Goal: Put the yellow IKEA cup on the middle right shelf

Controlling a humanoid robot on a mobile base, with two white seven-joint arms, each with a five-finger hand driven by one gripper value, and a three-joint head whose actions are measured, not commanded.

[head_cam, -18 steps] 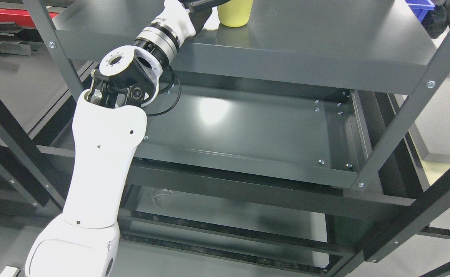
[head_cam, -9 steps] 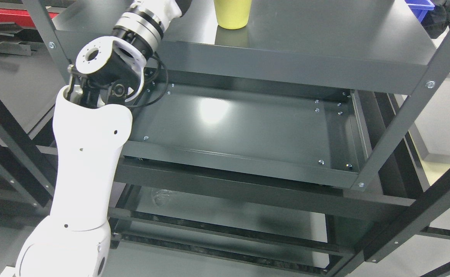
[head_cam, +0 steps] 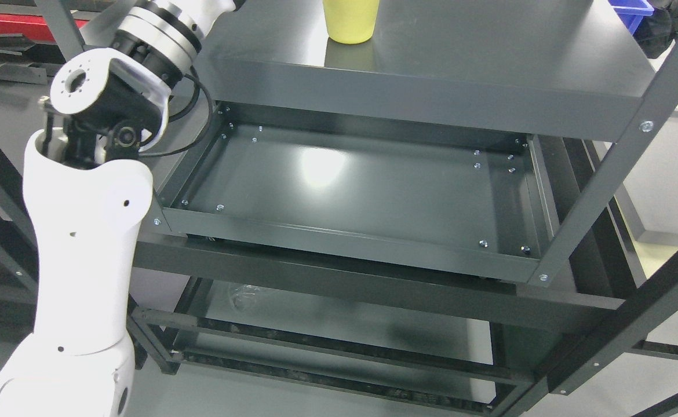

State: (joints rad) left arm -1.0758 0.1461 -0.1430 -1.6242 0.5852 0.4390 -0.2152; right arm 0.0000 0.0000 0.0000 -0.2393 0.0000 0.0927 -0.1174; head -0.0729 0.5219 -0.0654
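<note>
**Yellow cup stood alone on the upper shelf, left hand out of frame**

You had the pale yellow plastic cup [head_cam: 350, 22] standing upright on the dark grey metal upper shelf [head_cam: 489, 63], close to that shelf's front lip and left of its middle. The top of the cup was cut off by the picture's edge, so you could not see into it. Nothing touched it.

At the far right corner of the same shelf you could see part of a blue plastic bin [head_cam: 634, 11]; its contents were hidden. Just beside it sat a dark, blurred object [head_cam: 666, 29] that you could not identify.

Below, the dark grey metal tray shelf with raised edges [head_cam: 350, 243] showed only a bright light reflection and rows of small bolts. Further down, a lower grey shelf [head_cam: 345, 324] showed a faint, crumpled clear shape that was too dim to tell.

Your white left robot arm [head_cam: 84, 249] came up from the lower left, outside the rack's left side. Its black-and-white elbow joint [head_cam: 104, 110] sat in front of the slanted grey upright post [head_cam: 55, 17], and a black cable [head_cam: 191, 124] looped from the joint across the tray shelf's left corner. The silver-ringed forearm [head_cam: 156, 26] ran off the top edge, so the hand was out of view and you could not tell whether it was clenched or released. The forearm was well apart from the cup.
</note>
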